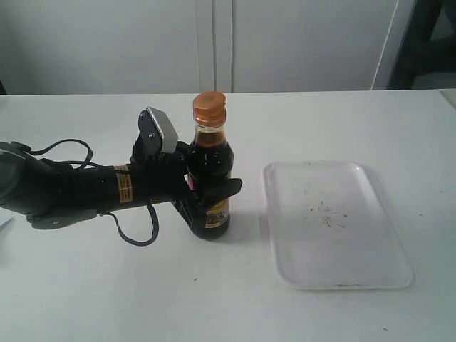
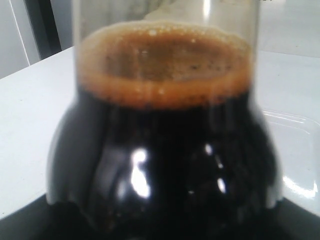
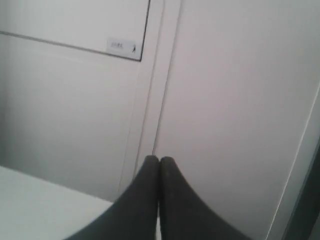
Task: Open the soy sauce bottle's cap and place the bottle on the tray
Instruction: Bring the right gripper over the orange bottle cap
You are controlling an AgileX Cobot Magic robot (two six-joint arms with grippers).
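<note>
The soy sauce bottle (image 1: pixel 211 182) stands upright on the white table, dark liquid inside and a yellow-red label low on its body. Its copper-orange cap (image 1: pixel 209 108) sits on the neck. My left gripper (image 1: pixel 206 192) is shut on the bottle's body, one black finger (image 1: pixel 217 189) across the front. In the left wrist view the bottle (image 2: pixel 165 150) fills the frame, foam at the liquid's top. The white tray (image 1: pixel 335 221) lies flat just right of the bottle, bearing only dark specks. My right gripper (image 3: pixel 159 162) is shut on nothing, facing a wall; it does not show in the exterior view.
The left arm (image 1: pixel 64 189) with its black cables lies low over the table's left side. A white wall with panel seams (image 1: pixel 214 43) backs the table. A dark frame (image 1: pixel 427 43) stands at the far right.
</note>
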